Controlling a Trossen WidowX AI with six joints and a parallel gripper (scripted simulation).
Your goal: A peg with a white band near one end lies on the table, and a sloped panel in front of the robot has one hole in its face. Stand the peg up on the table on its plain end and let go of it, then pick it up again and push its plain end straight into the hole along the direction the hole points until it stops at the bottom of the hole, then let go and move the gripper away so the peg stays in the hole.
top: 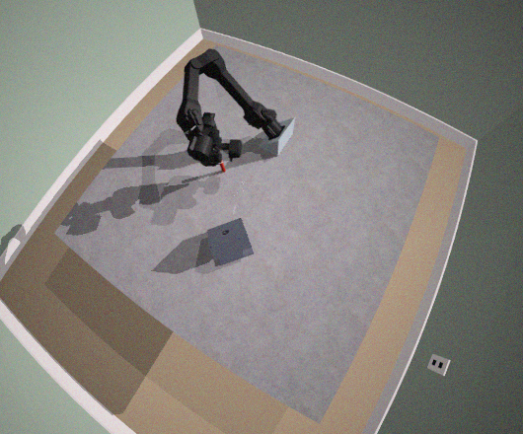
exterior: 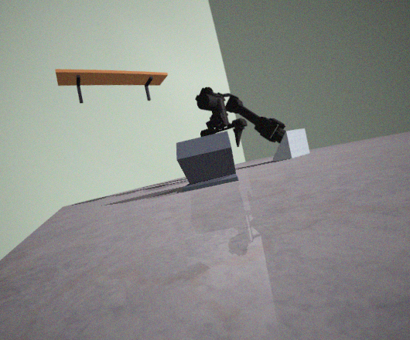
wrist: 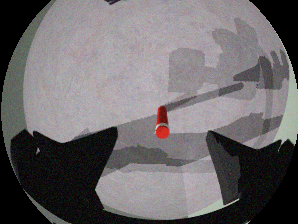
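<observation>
We are looking down on a grey table, where a black robot arm (top: pixel 230 88) is bending from its pale wedge-shaped mount (top: pixel 287 136) toward a short red peg (top: pixel 223 167). Its gripper (top: pixel 225 152) is hovering above the peg. Well apart, a blue-grey sloped panel (top: pixel 231 244) is showing one dark hole (top: pixel 225 232) and casting a shadow.

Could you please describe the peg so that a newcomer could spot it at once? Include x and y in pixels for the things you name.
On the grey table, look between the arm's base and the dark sloped panel (top: pixel 231 243) (exterior: pixel 206 166). Close by the open gripper (top: pixel 224 157) (wrist: pixel 162 134) stands a slim red peg (top: pixel 223 168) (wrist: pixel 162 116). Its red colour and the pale band near its upper end set it apart.
</observation>
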